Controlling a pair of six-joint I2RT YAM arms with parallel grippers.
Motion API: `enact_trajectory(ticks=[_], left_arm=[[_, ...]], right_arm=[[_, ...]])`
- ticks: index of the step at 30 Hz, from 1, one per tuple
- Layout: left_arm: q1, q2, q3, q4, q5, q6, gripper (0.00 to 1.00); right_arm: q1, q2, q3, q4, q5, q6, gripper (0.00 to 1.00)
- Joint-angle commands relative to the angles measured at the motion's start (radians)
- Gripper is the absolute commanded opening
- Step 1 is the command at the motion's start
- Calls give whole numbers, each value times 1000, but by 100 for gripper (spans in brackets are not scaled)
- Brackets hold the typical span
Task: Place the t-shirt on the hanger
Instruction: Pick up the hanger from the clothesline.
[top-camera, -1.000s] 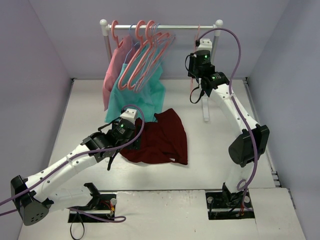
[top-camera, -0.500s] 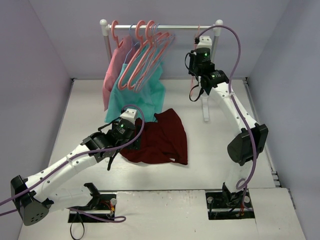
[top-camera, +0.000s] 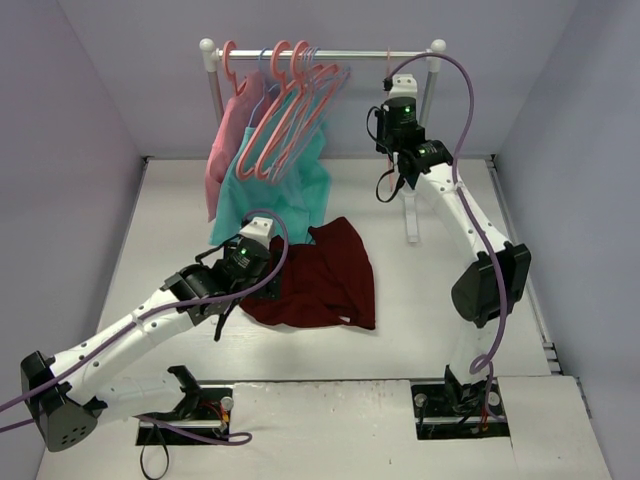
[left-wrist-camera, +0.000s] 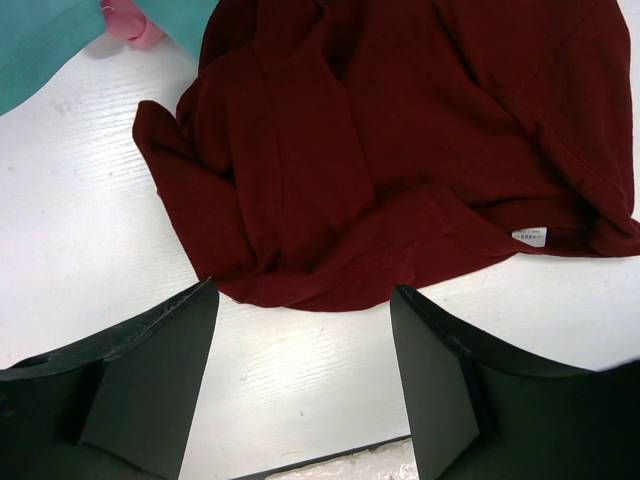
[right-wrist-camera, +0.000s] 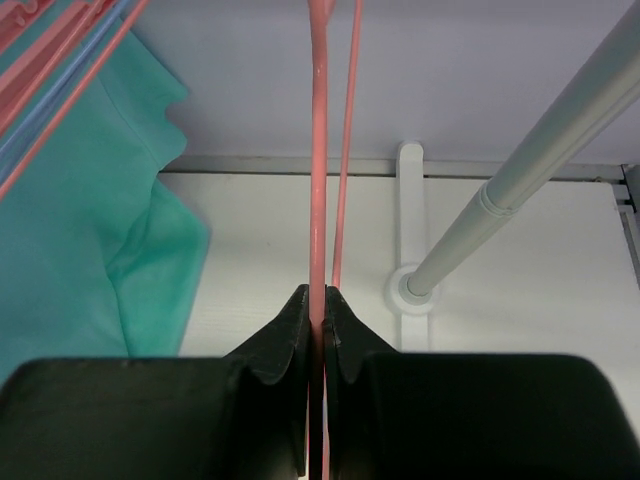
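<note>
Right arm (top-camera: 468, 222) had shifted slightly near the rail (top-camera: 320, 54), my right gripper (right-wrist-camera: 316, 300) clamped on the hanger (right-wrist-camera: 318, 150); left gripper (left-wrist-camera: 302, 300) hung agape over the t-shirt (left-wrist-camera: 400, 150), crumpled on the table (top-camera: 430, 320), unhung, threading entirely outstanding.

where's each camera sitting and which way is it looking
Top external: above and behind, looking down on the t-shirt and rack; both arms show.
Left wrist: on the left arm, looking down at the t-shirt; the open left gripper shows.
Right wrist: on the right arm, facing the hanger in the shut right gripper.
Shared: top and left wrist both show the t-shirt.
</note>
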Motion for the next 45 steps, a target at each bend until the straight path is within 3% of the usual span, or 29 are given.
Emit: enact_trajectory(ticks=[1, 11, 21, 33, 45], left_arm=[[8, -17, 37, 41, 1, -6, 65], [8, 21, 75, 44, 8, -1, 65], [4, 97, 104, 52, 45, -47, 65], [-34, 306, 154, 55, 95, -154, 64], [-113, 561, 246, 44, 23, -309, 59]], right_arm=[[12, -88, 40, 62, -29, -84, 0], [6, -365, -151, 61, -143, -245, 0], [6, -684, -567, 62, -286, -266, 0], [4, -899, -851, 53, -279, -250, 0], [4, -999, -965, 39, -293, -228, 0]])
